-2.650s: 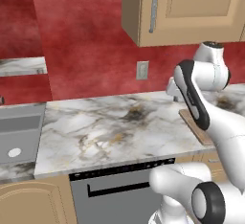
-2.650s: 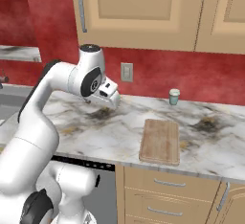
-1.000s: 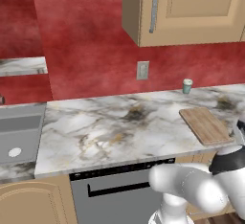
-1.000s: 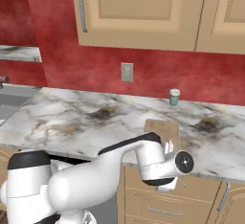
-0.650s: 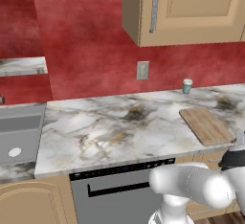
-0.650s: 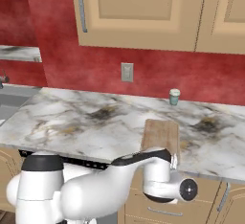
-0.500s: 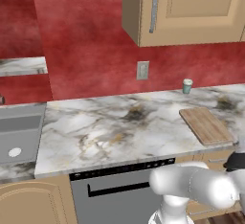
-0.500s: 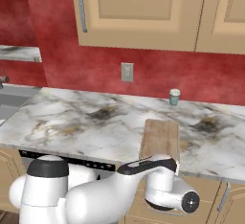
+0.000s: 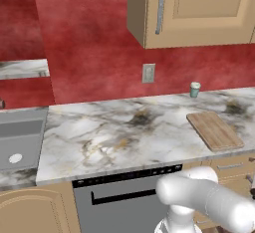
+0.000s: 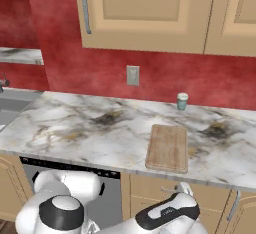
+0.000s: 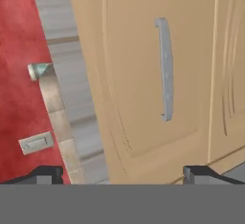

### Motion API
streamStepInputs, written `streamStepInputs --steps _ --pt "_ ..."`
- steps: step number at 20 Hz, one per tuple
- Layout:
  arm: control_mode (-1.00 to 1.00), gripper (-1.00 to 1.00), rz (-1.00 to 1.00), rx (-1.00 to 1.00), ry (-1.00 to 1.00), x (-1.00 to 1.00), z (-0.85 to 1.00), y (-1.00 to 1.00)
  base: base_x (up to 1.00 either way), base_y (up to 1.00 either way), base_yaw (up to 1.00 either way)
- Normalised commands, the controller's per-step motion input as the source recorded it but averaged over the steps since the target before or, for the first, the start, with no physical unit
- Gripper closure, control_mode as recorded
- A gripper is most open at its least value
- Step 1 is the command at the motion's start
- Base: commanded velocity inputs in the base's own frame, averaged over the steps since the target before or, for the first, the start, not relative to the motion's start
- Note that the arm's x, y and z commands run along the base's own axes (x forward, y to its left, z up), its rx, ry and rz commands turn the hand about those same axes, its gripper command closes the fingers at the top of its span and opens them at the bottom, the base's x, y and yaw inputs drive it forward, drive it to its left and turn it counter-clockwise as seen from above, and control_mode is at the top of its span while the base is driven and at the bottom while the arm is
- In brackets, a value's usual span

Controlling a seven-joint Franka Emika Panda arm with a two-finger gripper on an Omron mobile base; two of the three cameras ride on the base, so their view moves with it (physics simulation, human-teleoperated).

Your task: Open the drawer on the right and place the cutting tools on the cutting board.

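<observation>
Gripper (image 11: pixel 122 173) is held low before the drawer (image 11: pixel 153 89), rolled sideways so the drawer's grey handle (image 11: pixel 165 67) runs upright between the finger tips (image 11: pixel 45 174). Tips stand wide apart with nothing between them, judged as a line-up for grasping the handle. Drawer front is shut; cutting tools are presumably inside, unseen. Cutting board (image 10: pixel 167 147) lies bare on the marble surface (image 10: pixel 85 128), above the drawers, ready to receive them. A small cup (image 10: pixel 182 100) stands by the red wall. Against the earlier pictures, the arm has been swung down from over the surface to below its edge; board and cup are unchanged.
</observation>
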Motion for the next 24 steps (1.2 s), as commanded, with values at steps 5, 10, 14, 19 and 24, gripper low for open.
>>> streamStepInputs --steps 5,10,14,19,24 --pt "-1.0 -1.0 0.0 0.0 -0.21 -0.02 -0.26 0.0 0.0 0.0 0.0" --pt "-1.0 -1.0 0.0 0.0 -0.12 0.0 -0.31 -0.02 0.0 0.0 0.0" --pt "-1.0 -1.0 0.0 0.0 -0.07 0.01 -0.23 -0.16 0.0 0.0 0.0" --pt "-1.0 -1.0 0.0 0.0 -0.05 0.18 -0.16 -0.12 0.0 0.0 0.0" --pt "-1.0 -1.0 0.0 0.0 -0.03 0.4 -0.13 -0.12 0.0 0.0 0.0"
